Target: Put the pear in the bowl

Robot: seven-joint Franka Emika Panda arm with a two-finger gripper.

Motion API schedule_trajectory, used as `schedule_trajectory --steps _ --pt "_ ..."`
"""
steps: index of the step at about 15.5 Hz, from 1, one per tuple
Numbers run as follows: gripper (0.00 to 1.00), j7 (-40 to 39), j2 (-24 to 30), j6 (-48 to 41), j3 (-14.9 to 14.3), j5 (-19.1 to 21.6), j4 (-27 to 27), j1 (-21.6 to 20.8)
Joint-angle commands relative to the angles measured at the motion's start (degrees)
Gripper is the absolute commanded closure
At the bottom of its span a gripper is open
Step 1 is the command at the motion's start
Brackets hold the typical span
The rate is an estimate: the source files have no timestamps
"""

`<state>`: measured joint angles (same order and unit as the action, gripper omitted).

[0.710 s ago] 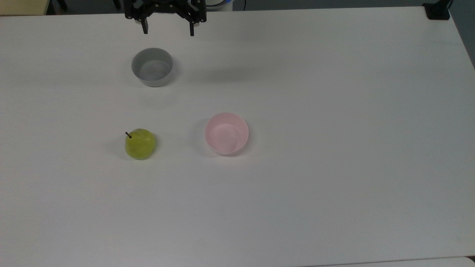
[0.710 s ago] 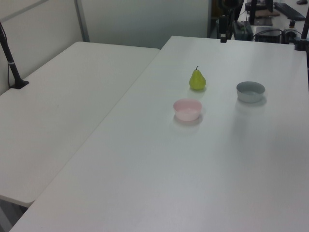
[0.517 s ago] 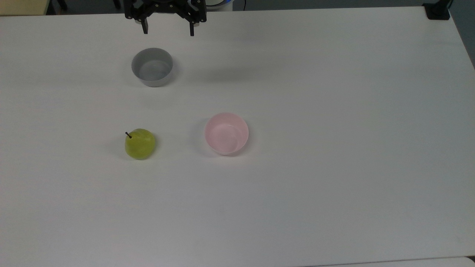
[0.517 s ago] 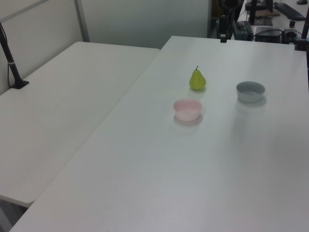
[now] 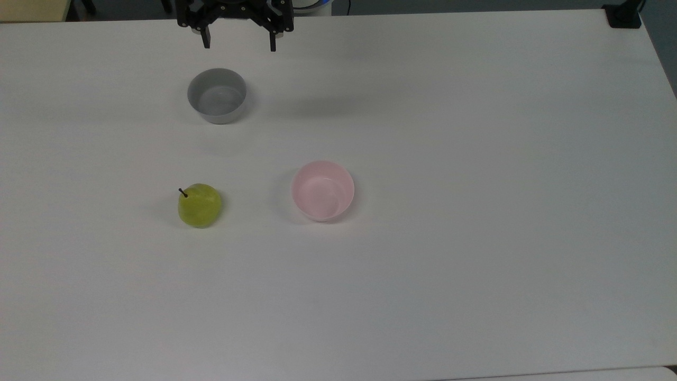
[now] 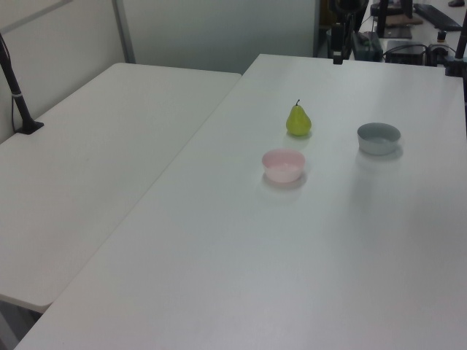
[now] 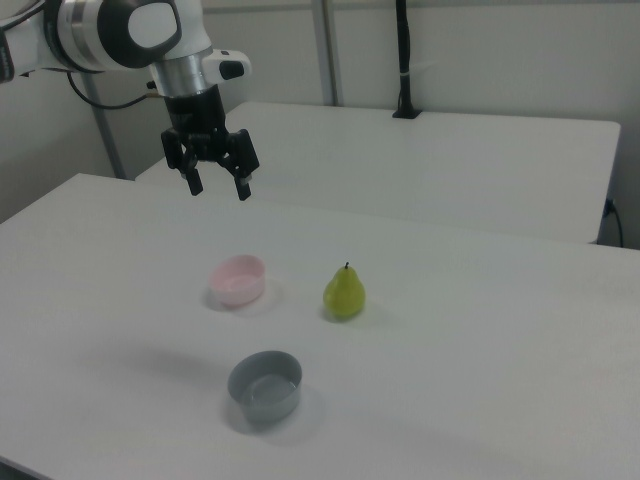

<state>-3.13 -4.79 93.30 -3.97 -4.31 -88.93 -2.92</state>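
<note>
I see my pincer (image 5: 239, 46) spread wide and empty above the desk's (image 5: 476, 159) far edge in the top view, the pear (image 5: 199, 205) standing upright on open desk, well apart from the pink bowl (image 5: 322, 190) and grey bowl (image 5: 217, 96).

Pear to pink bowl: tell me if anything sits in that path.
Nothing visible does. The pear stands upright on the table, and bare tabletop lies between it and the pink bowl. The grey bowl sits apart, off that line.

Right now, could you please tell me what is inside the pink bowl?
Nothing: the pink bowl shows a bare, smooth interior, with no part of it covered. The pear stands upright on the table beside it, apart.
</note>
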Motion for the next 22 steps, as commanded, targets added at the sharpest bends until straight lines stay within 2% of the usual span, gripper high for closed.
schedule_trajectory --steps 1,8,12,22 --pt "0.0 -2.74 0.49 1.08 -0.25 0.01 -1.24 0.29" --pt "0.0 -6.97 -3.2 7.59 -0.34 0.01 -1.42 3.62" --pt "0.0 -6.89 -5.93 10.76 -0.25 0.18 -1.42 4.94" --pt "0.0 -6.98 -16.29 25.07 -0.34 -0.08 -1.42 7.49"
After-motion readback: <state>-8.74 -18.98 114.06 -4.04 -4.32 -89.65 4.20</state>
